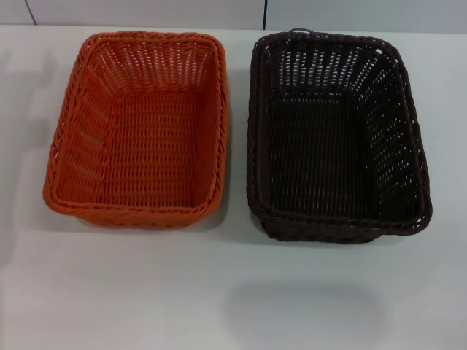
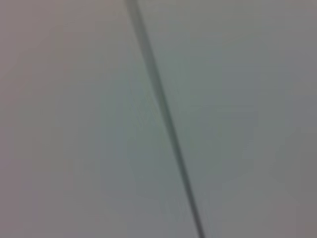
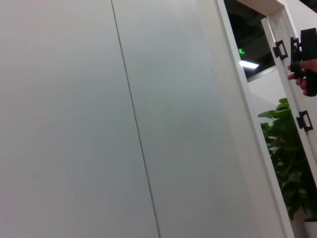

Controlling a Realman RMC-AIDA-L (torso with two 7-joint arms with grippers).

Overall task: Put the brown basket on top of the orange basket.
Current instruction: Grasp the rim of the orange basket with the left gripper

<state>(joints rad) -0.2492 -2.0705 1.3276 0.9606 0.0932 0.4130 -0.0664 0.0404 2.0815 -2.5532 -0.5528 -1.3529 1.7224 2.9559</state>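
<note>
The orange basket [image 1: 139, 127] sits on the white table [image 1: 233, 292] at the left of the head view, upright and empty. Beside it on the right stands the brown basket [image 1: 336, 135], also upright and empty, with a narrow gap between the two. Neither gripper nor either arm shows in the head view. The left wrist view holds only a pale surface with a dark seam, and the right wrist view shows wall panels, so both grippers are out of sight.
Bare white tabletop lies in front of both baskets. A wall runs along the table's far edge [image 1: 233, 25]. In the right wrist view, wall panels [image 3: 99, 119], a door frame [image 3: 277, 74] and a green plant [image 3: 292, 158] appear.
</note>
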